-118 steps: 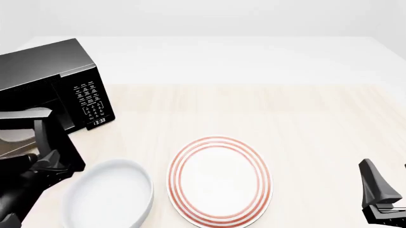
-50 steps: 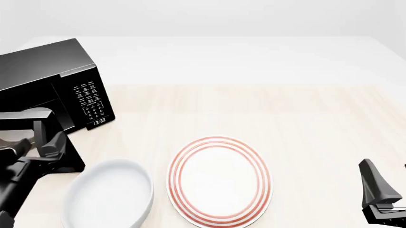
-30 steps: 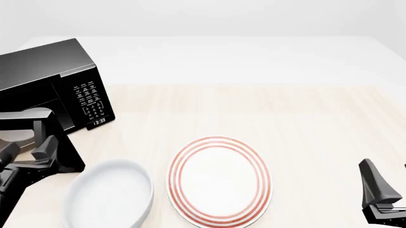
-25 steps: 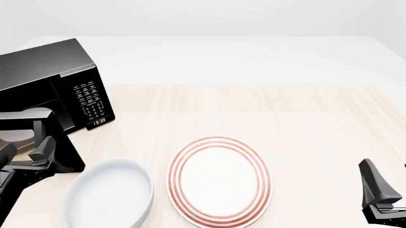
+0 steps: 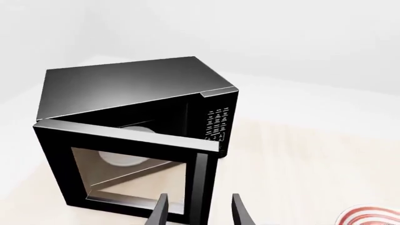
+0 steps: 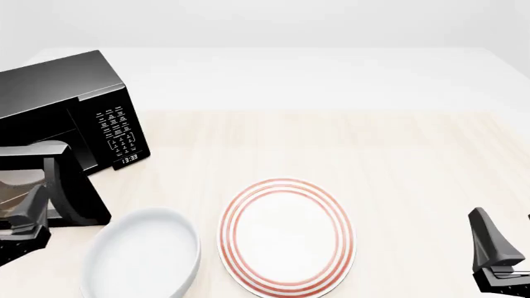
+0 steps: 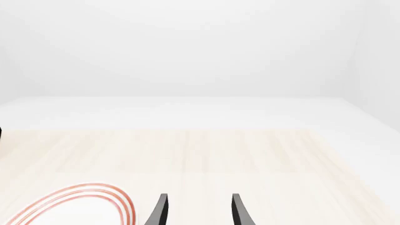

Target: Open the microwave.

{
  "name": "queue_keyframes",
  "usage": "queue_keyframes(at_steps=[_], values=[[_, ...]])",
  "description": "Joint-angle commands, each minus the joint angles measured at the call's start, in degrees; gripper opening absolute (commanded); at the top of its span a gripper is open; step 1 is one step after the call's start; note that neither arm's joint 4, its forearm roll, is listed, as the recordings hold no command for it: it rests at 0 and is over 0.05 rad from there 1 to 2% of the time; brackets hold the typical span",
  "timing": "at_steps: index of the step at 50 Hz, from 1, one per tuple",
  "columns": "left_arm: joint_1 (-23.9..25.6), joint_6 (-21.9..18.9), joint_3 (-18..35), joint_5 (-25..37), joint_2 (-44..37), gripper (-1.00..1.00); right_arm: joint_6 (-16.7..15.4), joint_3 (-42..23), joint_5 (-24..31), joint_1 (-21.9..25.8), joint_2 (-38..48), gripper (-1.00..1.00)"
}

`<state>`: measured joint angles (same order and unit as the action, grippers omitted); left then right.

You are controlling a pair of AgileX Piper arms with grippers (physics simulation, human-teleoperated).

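- The microwave sits at the upper left of the front view, its keypad panel facing the middle of the table.
- Its door stands swung out toward the lower left of that view. In the left wrist view the door hangs well off the body, and the white turntable shows through the window.
- The left gripper is just short of the door's free vertical edge. Its fingers are spread with nothing between them, and that edge lies just ahead of the gap.
- In the front view only a dark part of the left gripper shows at the lower left border, beside the door's foot.
- By my judgement the left arm is far the nearer one. Any further swing would push the free edge outward, across its upright long axis.
- A white bowl lies at lower left, near the door's foot.
- A red-ringed plate lies at lower centre.
- The pale wood table is bare toward the right.
- The right gripper rests at the lower right, well apart from the microwave, its fingers spread and holding nothing.
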<state>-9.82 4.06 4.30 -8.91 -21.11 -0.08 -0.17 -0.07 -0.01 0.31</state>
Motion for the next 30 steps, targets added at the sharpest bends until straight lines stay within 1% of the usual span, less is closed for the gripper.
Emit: queue_keyframes(at_steps=[1,6,11,15,24,26,30], values=[[-0.9,-0.7,3.0,11.2,9.4,1.00,0.0,0.0,0.0,0.0,0.0,1.00],[-1.3,-1.3,6.1,16.0,12.3,1.00,0.0,0.0,0.0,0.0,0.0,1.00],[-1.3,-1.4,9.1,19.3,14.2,1.00,0.0,0.0,0.0,0.0,0.0,1.00],[-1.7,-0.8,10.6,20.3,14.3,1.00,0.0,0.0,0.0,0.0,0.0,1.00],[-2.1,-1.3,13.8,21.6,13.0,1.00,0.0,0.0,0.0,0.0,0.0,1.00],[-2.1,-0.4,14.4,22.0,12.9,1.00,0.0,0.0,0.0,0.0,0.0,1.00],[-1.7,-0.4,16.2,22.3,11.5,1.00,0.0,0.0,0.0,0.0,0.0,1.00]])
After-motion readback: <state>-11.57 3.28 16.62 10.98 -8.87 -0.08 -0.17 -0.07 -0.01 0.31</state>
